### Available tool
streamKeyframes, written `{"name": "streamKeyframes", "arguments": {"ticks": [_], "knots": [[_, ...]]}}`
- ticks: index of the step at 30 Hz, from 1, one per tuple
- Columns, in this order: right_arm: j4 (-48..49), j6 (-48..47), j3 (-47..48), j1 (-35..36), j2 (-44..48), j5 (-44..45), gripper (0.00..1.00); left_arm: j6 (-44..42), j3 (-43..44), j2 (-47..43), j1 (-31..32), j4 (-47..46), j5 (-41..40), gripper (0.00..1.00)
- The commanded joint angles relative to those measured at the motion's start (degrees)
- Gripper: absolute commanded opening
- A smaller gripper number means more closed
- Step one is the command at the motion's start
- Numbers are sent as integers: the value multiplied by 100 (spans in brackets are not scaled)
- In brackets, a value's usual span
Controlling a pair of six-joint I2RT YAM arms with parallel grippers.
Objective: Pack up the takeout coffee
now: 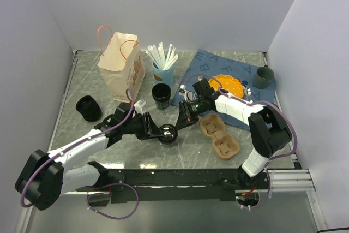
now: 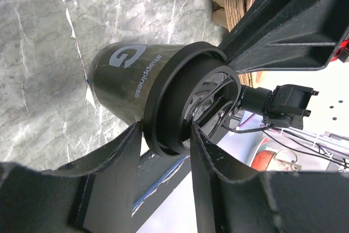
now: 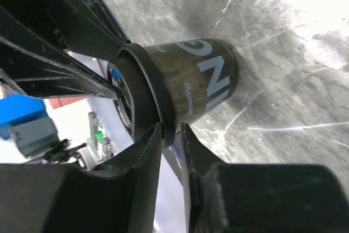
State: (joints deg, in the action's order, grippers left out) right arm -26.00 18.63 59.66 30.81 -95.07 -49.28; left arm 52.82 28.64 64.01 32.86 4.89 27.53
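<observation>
Takeout coffee: you have a small black cup (image 1: 168, 133) with a black plastic lid (image 2: 174, 102) on it, standing upright.
Print: on the left wrist view you can read a large pale "G" and the small word "#happiness" running down the dark wall. The right wrist view shows more big pale letters on the other side.
Lid: it is glossy on top, with a thick rim that flares out past the cup's wall.
Where: the cup stands on the marbled table (image 1: 180, 154), between your two arms. It is near the lidless black cup (image 1: 161, 95), on the side closer to the arm bases, and left of the cardboard cup carrier (image 1: 218, 135). The paper bag (image 1: 121, 69) stands well apart at the back left.
Left gripper (image 2: 166, 135): your jaws stand half closed across the lid's edge, one against the outside of the rim and one on the lid's top.
Right gripper (image 3: 170, 135): your jaws are narrow, pinching the lid's rim from the opposite side.
Contact: both grippers meet the cup at the lid only, and its base rests on the table.
</observation>
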Motion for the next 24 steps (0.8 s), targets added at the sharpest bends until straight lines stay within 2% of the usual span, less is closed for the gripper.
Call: {"name": "streamKeyframes", "arguments": {"ticks": [1, 12, 24], "knots": [[235, -35, -305, -92, -135, 305, 22, -202, -219, 270, 1, 900, -740, 43], [675, 158, -692, -171, -302, 225, 13, -70, -500, 252, 1, 909, -925, 43], [464, 193, -798, -268, -609, 568, 18, -52, -553, 402, 10, 944, -1100, 42]]}}
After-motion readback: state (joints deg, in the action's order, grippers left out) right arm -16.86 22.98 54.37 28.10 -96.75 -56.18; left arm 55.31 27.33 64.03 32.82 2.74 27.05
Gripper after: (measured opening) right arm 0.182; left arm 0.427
